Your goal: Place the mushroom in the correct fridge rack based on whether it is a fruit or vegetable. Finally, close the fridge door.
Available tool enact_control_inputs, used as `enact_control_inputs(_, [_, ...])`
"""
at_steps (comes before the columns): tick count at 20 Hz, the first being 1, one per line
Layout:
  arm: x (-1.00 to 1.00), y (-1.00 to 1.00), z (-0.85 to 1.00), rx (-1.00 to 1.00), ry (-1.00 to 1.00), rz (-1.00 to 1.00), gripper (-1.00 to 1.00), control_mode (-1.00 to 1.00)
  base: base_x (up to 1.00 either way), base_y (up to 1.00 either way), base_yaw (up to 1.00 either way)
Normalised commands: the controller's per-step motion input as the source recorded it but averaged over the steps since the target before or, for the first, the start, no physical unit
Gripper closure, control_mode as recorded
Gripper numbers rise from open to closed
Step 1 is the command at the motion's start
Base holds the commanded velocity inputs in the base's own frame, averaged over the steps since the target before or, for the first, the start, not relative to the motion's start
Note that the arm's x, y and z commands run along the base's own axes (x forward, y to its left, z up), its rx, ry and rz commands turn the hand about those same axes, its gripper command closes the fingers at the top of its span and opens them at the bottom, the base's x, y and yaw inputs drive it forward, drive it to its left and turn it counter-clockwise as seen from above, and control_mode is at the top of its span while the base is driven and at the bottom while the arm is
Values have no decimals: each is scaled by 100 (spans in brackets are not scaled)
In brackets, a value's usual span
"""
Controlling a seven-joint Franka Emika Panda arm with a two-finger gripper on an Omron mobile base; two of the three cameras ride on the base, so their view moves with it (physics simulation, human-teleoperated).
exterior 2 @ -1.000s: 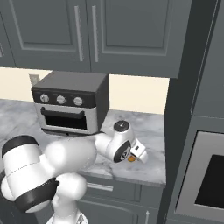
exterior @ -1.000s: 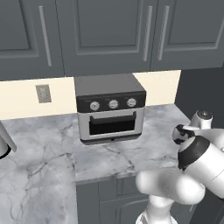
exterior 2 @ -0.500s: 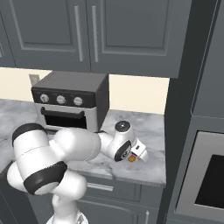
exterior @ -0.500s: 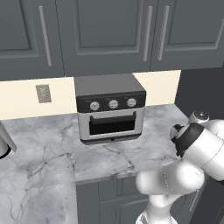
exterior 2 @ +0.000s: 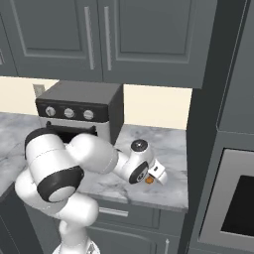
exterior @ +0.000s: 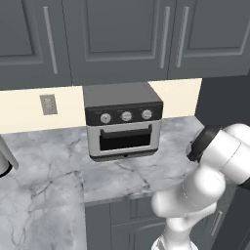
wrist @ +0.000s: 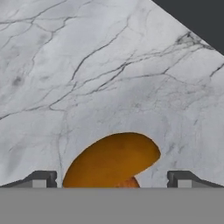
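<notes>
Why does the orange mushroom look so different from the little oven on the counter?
The mushroom is orange and rounded; the toaster oven is a boxy grey and black thing. The mushroom is far smaller than the oven. The mushroom lies near the counter's right end, between the open fingers of the gripper; the oven stands back by the wall with nothing near it. The oven has three knobs; the mushroom is plain. Both sit on the marble counter.

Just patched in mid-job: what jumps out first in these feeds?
The orange-brown mushroom sits low in the hand view, between the pincer fingertips, which stand wide apart on either side of it, over the grey marble counter. In the right base view the white arm bends low over the counter's right end, near the dark tall cabinet. A grey toaster oven stands at the back of the counter under the dark cabinets.
</notes>
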Motion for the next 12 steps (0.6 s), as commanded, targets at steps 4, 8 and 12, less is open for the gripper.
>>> enact_control_inputs(4, [11, -1, -21, 0, 0, 0, -100, -100, 0, 0, 0])
enact_control_inputs(8, [9, -13, -23, 1, 0, 0, -100, -100, 0, 0, 0])
enact_control_inputs(12, [9, -23, -28, 2, 0, 0, -100, -100, 0, 0, 0])
